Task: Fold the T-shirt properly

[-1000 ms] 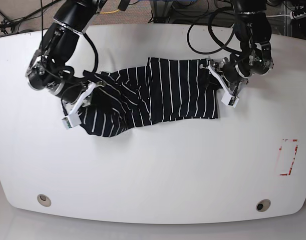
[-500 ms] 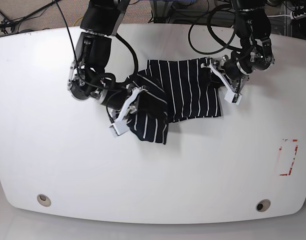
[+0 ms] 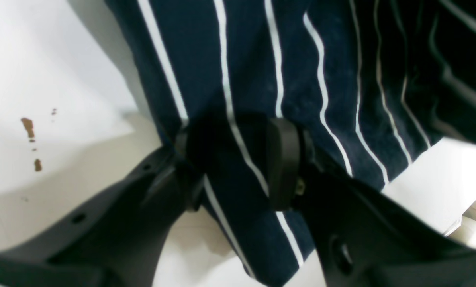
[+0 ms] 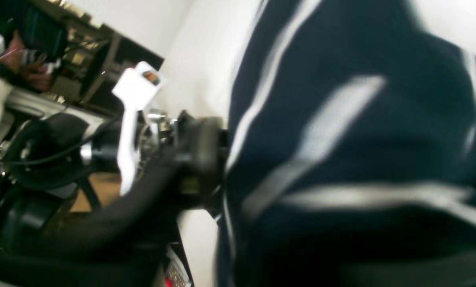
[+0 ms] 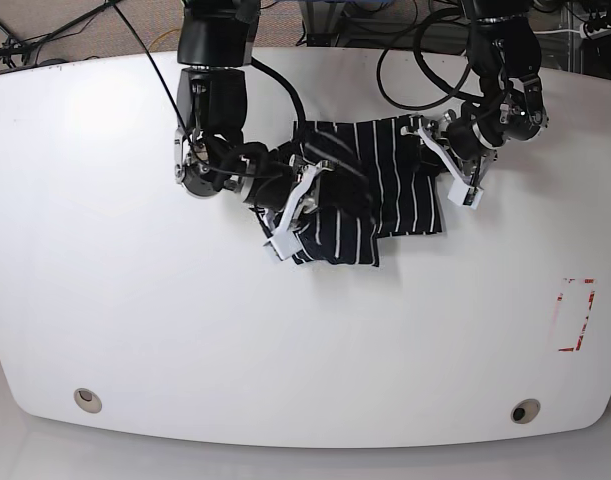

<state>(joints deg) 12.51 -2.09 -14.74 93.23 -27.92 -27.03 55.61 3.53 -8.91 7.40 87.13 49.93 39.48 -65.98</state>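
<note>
Base view: T-shirt (image 5: 385, 185) bunched mid-table (image 5: 285, 340) — red marker (image 5: 575, 315) well apart.

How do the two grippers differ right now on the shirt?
The left gripper has its jaws around the T-shirt edge; the right gripper's jaws are too blurred to judge. The left sits at the shirt's side edge, the right over its folded part. Both meet the fabric.

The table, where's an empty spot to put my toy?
The table is bare in front of the T-shirt, between it and the near edge, and at the far-left end. It's crowded at the back, where both arms meet over the shirt.
</note>
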